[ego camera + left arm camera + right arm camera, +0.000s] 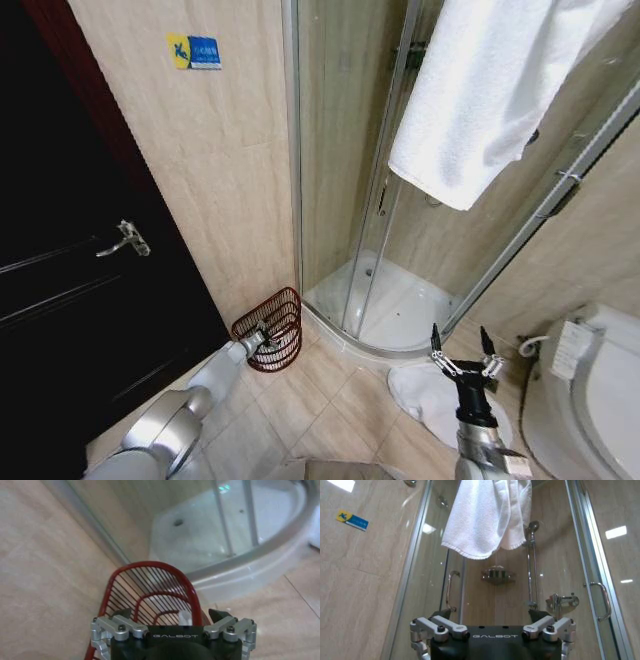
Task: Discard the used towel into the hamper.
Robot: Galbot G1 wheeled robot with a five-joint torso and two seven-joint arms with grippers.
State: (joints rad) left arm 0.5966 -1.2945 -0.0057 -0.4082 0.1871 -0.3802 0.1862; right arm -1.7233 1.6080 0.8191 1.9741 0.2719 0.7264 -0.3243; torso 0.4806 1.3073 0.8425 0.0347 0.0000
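White towel draped high over shower door, straight above right gripper, fingers spread, empty. Left gripper open at wire hamper rim.

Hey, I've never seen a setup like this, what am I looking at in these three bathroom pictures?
It is a two-armed wheeled robot in a bathroom. One picture looks down from its head; the other two come from cameras on its wrists. The left gripper, open, is at the hamper, a red-brown wire basket on the floor by the shower. The right gripper, open and holding nothing, points up towards the white towel hanging over the shower glass. Another white cloth lies on the tiles.
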